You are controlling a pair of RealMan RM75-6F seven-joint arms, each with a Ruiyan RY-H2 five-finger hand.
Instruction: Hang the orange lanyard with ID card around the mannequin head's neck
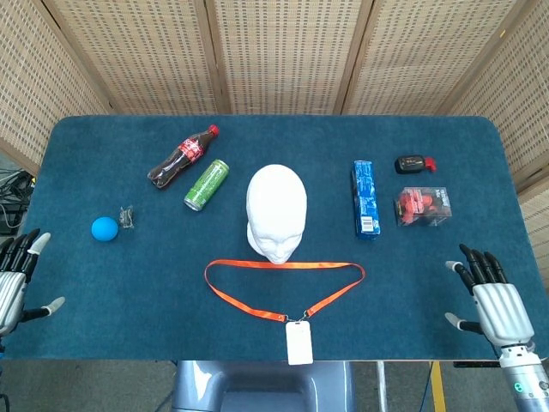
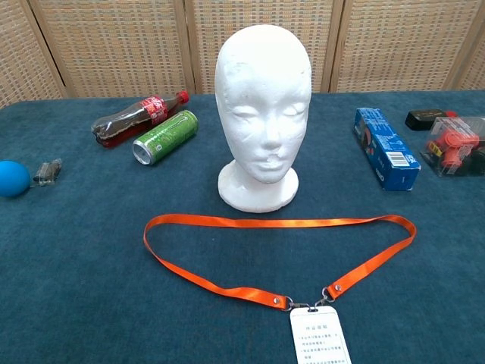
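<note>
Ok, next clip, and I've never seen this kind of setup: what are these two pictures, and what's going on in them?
Both pictures come from cameras on the robot itself: the head view looks down on the blue table, the chest view looks across it. The left robot hand and right robot hand show only in the head view, at the table's near corners, fingers spread, holding nothing. A white mannequin head stands upright. In front of it the orange lanyard lies flat in a loop, its ID card nearest the robot. Drinks, boxes and a blue ball lie around.
</note>
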